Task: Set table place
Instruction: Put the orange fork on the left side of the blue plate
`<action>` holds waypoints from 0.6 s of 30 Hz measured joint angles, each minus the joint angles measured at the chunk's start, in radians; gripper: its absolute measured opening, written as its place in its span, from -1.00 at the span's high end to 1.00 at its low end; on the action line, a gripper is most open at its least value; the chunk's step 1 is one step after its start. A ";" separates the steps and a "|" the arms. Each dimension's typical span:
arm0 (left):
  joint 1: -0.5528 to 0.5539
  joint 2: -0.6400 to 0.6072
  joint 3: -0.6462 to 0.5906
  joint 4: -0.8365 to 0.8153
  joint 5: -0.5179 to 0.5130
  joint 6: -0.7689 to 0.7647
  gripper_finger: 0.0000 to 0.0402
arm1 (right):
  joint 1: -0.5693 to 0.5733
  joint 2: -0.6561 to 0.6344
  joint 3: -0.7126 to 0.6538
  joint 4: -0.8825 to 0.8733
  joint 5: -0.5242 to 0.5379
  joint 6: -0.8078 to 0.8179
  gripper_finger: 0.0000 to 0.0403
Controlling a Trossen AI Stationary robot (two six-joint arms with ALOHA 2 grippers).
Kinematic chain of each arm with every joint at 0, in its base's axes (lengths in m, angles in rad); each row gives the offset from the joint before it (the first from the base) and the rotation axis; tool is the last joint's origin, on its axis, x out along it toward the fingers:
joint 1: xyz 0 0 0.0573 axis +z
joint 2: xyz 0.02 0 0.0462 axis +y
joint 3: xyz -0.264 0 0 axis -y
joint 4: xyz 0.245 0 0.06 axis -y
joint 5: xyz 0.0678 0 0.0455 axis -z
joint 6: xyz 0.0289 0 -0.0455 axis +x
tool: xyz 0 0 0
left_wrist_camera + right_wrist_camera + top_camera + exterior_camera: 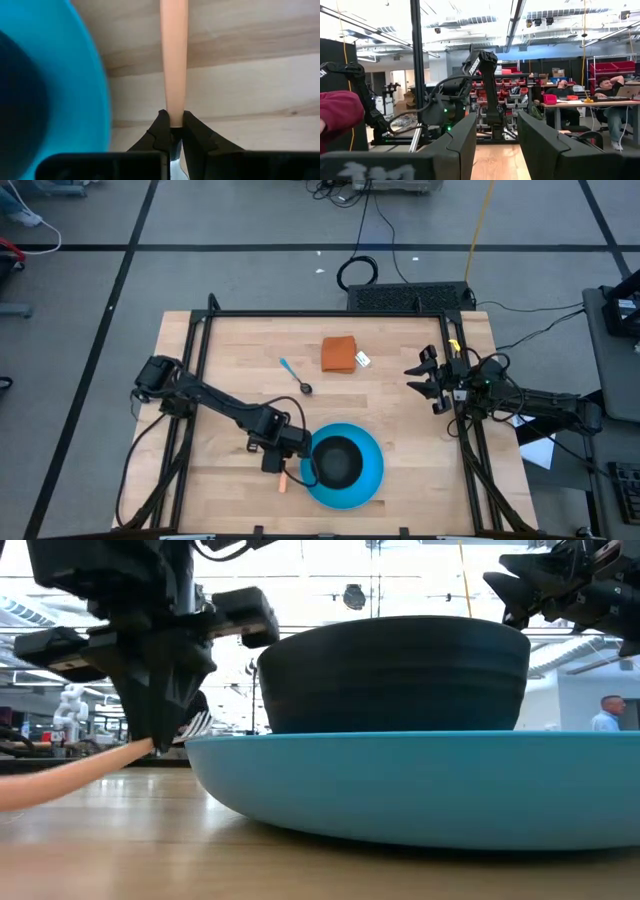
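Left arm: reaches from the left edge of the high view across the table (400,420) toward lower centre, elbow bent, wrist pointing down.
Left hand (171,131): low over the wood just left of the plate, its 2 fingers clenched on the fork.
Fork (283,482): orange handle slants down from the left fingers at lower centre of the high view, beside the plate's left rim; in the left wrist view the handle runs straight away from the fingertips, with metal showing between the fingers.
Right arm: comes in from the right edge of the high view, raised above the table's right side, well apart from the dishes.
Right hand (497,142): fingers released, parted with a clear gap, pointing level toward the room.
Plate (372,470): round, bright blue, at lower centre of the high view; fills the lower middle of the low view.
Bowl (339,461): black, smaller, sits inside the plate.
Spoon (296,376): blue handle, dark head, lying slanted at upper centre, well apart from the plate.
Cloth (339,353): folded, orange, white tag, just right of the spoon.
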 joint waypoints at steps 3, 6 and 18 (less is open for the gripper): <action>0.007 0.000 -0.030 0.017 0.000 0.000 0.89 | 0.000 0.000 0.000 0.000 0.000 0.000 0.35; 0.009 0.000 -0.056 0.035 0.000 0.000 0.89 | 0.000 0.000 0.000 0.000 0.000 0.000 0.35; 0.042 0.000 -0.118 0.113 0.017 0.011 0.89 | 0.000 0.000 0.000 0.000 0.000 0.000 0.35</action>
